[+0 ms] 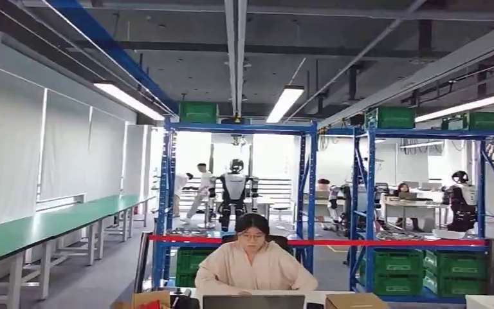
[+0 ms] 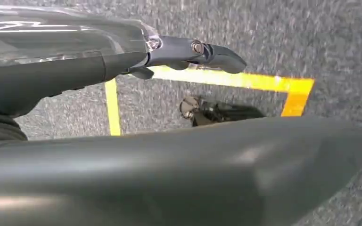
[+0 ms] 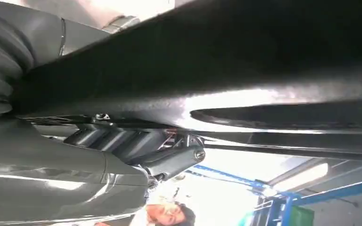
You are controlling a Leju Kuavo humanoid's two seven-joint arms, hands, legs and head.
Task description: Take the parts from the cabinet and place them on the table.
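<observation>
In the head view, a person (image 1: pixel 252 257) sat before blue racks (image 1: pixel 309 187). No parts could be made out, so weight and grip point stayed guesses.

Left wrist view: the left hand (image 2: pixel 75 70) hung spread and empty over the taped floor (image 2: pixel 311 37).

Right wrist view: the right hand (image 3: pixel 122 150) had curled fingers; whether it held anything could not be told.

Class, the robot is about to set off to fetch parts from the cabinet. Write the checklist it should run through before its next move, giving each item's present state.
1. Left hand free: ok, it hangs above the floor's yellow tape line, holding nothing.
2. Right hand free: cannot tell.
3. Way ahead free: not ok, a person sits at a laptop; red tape crosses behind.
4. Parts seen: cannot tell, green crates on the blue rack hide their contents.
5. Green table seen: ok.
</observation>
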